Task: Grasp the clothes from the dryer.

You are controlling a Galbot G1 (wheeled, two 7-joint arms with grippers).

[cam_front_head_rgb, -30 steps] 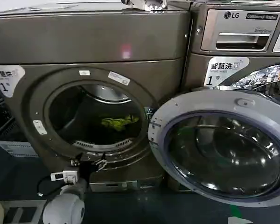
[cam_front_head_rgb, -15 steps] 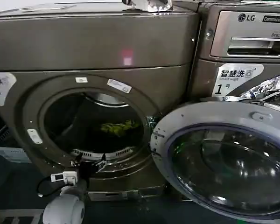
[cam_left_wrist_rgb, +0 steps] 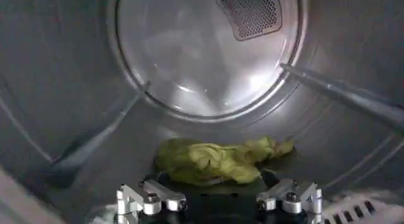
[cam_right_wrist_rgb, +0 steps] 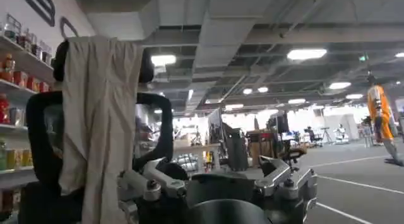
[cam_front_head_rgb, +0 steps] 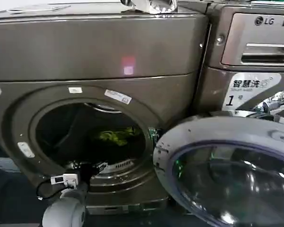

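Two machines: one dryer (cam_front_head_rgb: 99, 42), one LG washer (cam_front_head_rgb: 255, 52); one bunch of clothes (cam_front_head_rgb: 114, 136).

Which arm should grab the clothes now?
Left. The left gripper sits open at the dryer mouth, facing the clothes lying on the drum floor just ahead. The right gripper, also open, points out into the room, away from the machine.

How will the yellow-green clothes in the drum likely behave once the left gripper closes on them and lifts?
The clothes lie crumpled in soft folds on the drum floor, so they will probably droop limply. The bunch is small against the dryer opening, so likely light. The left gripper, open just before them, may pinch only one fold.
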